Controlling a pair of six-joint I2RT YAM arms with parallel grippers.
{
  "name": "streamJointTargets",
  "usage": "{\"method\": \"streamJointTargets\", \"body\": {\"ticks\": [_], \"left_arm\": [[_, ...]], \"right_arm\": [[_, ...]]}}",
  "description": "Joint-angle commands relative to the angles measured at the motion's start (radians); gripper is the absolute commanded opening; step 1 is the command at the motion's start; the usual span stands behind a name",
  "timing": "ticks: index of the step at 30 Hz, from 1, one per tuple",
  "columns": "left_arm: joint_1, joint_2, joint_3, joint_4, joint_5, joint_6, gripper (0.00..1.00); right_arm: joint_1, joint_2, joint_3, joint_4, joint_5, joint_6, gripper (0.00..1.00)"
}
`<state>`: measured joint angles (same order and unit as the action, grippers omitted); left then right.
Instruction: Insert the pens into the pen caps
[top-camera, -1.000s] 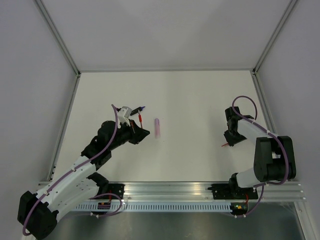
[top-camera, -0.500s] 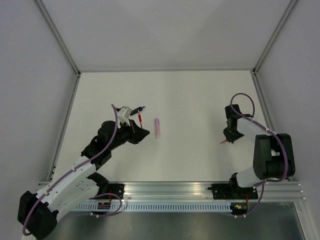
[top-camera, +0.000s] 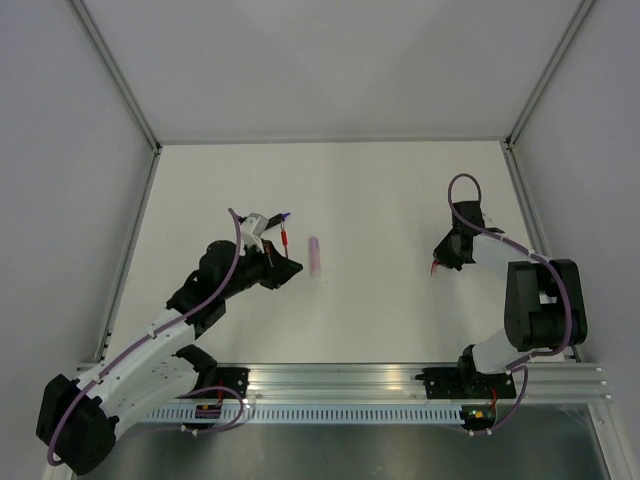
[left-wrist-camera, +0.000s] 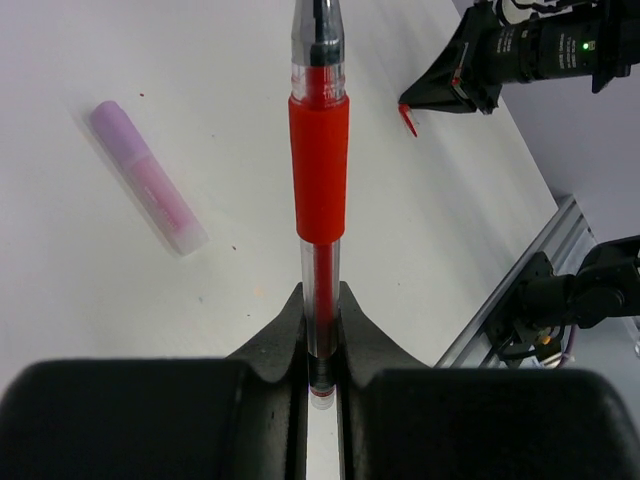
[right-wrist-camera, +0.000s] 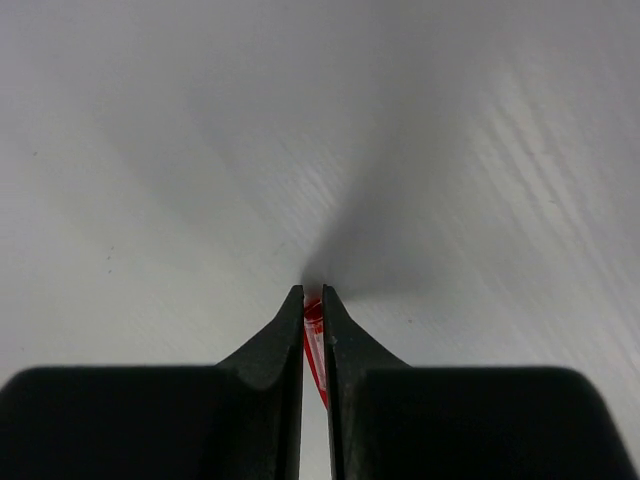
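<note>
left gripper (left-wrist-camera: 320, 320) clamped on red pen (left-wrist-camera: 319, 150), axis straight ahead — red cap (right-wrist-camera: 314, 335), pinched in right gripper (right-wrist-camera: 312, 295), well apart and right of that axis.

I'm running a robotics lab cell: a white table (top-camera: 380, 200) boxed in by plain pale panels (top-camera: 330, 60) on aluminium frame posts (top-camera: 113, 68), my two arms (top-camera: 190, 300) bolted to a slotted aluminium rail (top-camera: 350, 378).
</note>
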<state>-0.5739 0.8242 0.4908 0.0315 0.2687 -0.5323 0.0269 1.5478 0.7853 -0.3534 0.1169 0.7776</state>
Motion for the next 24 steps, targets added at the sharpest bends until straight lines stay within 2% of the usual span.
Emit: {"method": "streamJointTargets", "body": {"ticks": [1,7,11,15,17,18,19,22,24], "left_arm": [[-0.004,0.055,-0.001,0.076,0.098,0.029,0.02],[-0.009,0.131,0.012,0.111,0.167,0.031,0.02],[-0.033,0.187,0.031,0.126,0.202,0.032,0.02],[-0.047,0.220,0.043,0.127,0.199,0.040,0.02],[-0.047,0.224,0.043,0.122,0.190,0.043,0.02],[-0.047,0.224,0.045,0.120,0.182,0.046,0.02],[-0.047,0.224,0.043,0.119,0.181,0.046,0.02],[-0.047,0.224,0.045,0.116,0.178,0.048,0.02],[-0.049,0.222,0.045,0.114,0.176,0.046,0.02]], "right_arm": [[0.002,0.040,-0.025,0.053,-0.195,-0.252,0.00],[0.028,0.063,0.087,-0.022,-0.234,-0.421,0.00],[0.050,0.066,0.118,-0.038,-0.230,-0.465,0.00],[0.088,0.083,0.143,-0.070,-0.163,-0.506,0.01],[0.100,0.092,0.147,-0.081,-0.142,-0.523,0.09],[0.102,0.094,0.153,-0.099,-0.137,-0.531,0.15],[0.105,0.094,0.161,-0.105,-0.132,-0.538,0.27],[0.105,0.072,0.169,-0.119,-0.146,-0.583,0.43],[0.105,0.048,0.192,-0.130,-0.174,-0.632,0.47]]}}
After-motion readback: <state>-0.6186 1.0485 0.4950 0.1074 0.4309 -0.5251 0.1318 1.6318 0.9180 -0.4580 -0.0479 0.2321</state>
